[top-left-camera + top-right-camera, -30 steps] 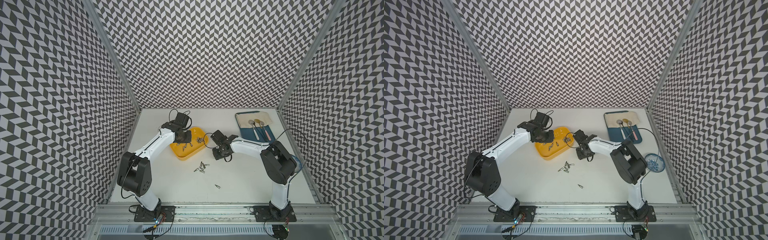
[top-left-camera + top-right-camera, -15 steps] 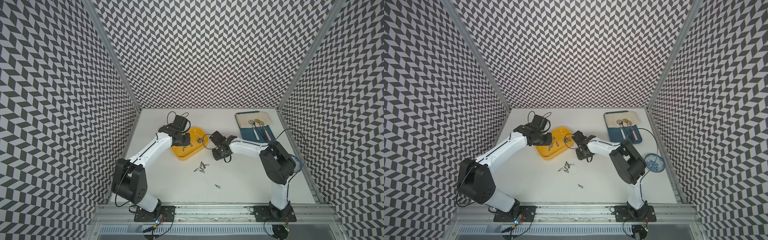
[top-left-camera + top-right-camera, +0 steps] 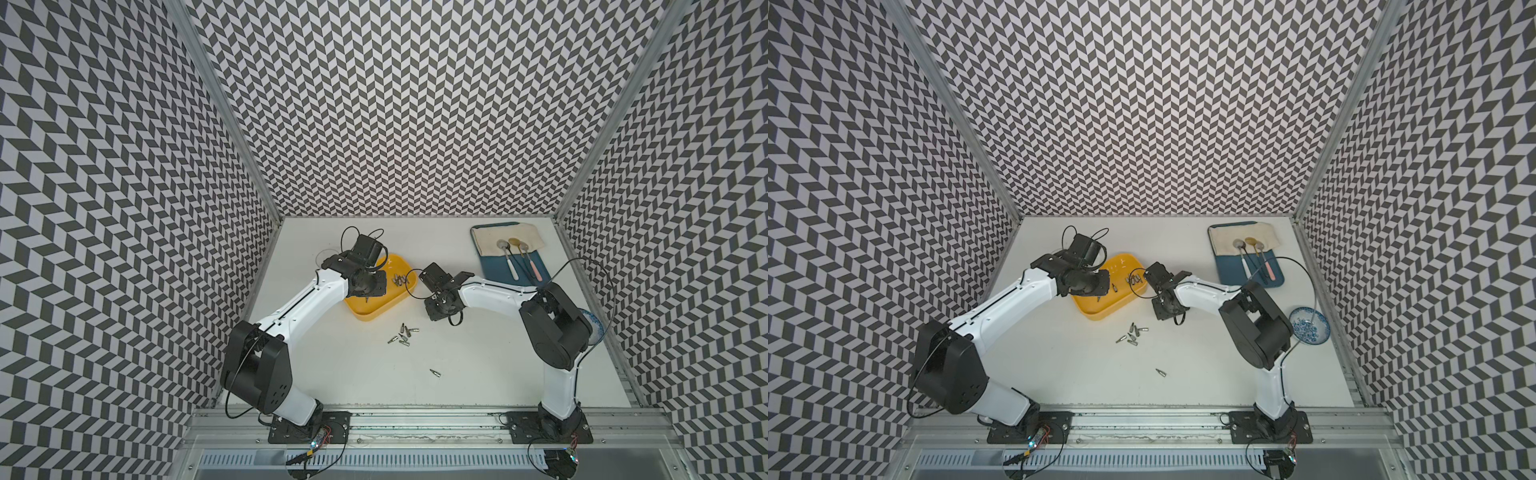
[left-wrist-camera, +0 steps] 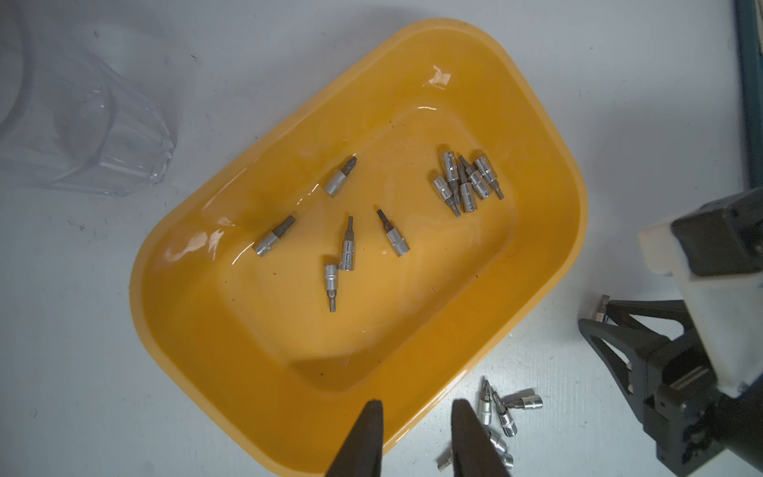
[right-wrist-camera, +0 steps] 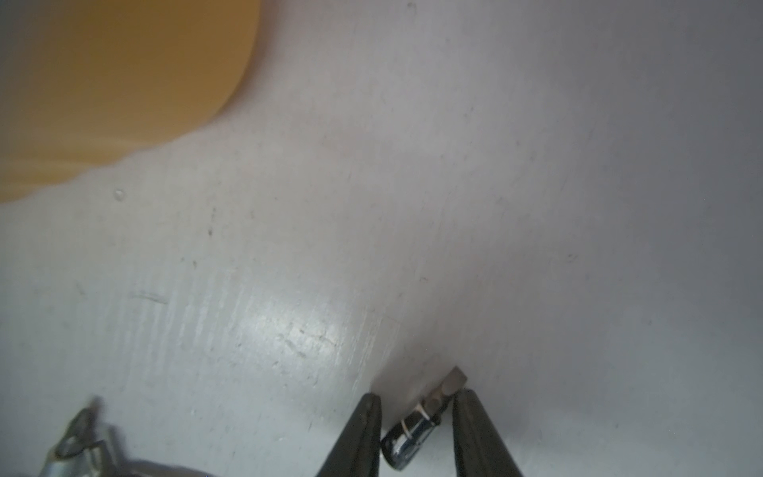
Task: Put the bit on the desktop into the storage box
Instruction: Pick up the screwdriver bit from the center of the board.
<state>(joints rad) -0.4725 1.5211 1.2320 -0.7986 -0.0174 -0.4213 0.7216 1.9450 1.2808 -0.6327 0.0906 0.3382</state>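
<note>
1 white desktop (image 3: pixel 478 374) carries everything in both top views. 1 yellow storage box (image 3: pixel 374 314) sits left of centre, and the left gripper (image 3: pixel 367 297) hangs above its near half. The right gripper (image 3: pixel 433 309) is down at the desktop just beside the box's right wall. 1 group of spilled bits (image 3: pixel 403 334) lies on the desktop near the box's front corner, about 6 in all. 1 lone bit (image 3: pixel 435 372) lies well apart from that group, nearer the aluminium rail (image 3: pixel 415 419). 1 blue tray (image 3: pixel 494 272) at the back right carries 1 cloth (image 3: pixel 486 241) and 3 spoons (image 3: pixel 512 266). 1 blue bowl (image 3: pixel 1323 332) stands beside the right arm (image 3: pixel 1254 332).

Left wrist view: 5 separate bits (image 4: pixel 393 233) lie on the storage box floor, plus 1 tight bundle (image 4: pixel 466 181) of at least 5 more near one end wall. The left gripper's 2 fingers (image 4: pixel 363 437) stand a narrow gap apart over the box rim, with nothing between them. 1 clear glass cup (image 4: pixel 82 136) stands near the box, not touching it.

Right wrist view: 1 flat-tipped bit (image 5: pixel 417 425) lies on the desktop between the right gripper's 2 fingers (image 5: pixel 359 437). The gap is narrow and each finger sits close against the bit; whether it is clamped cannot be told.
</note>
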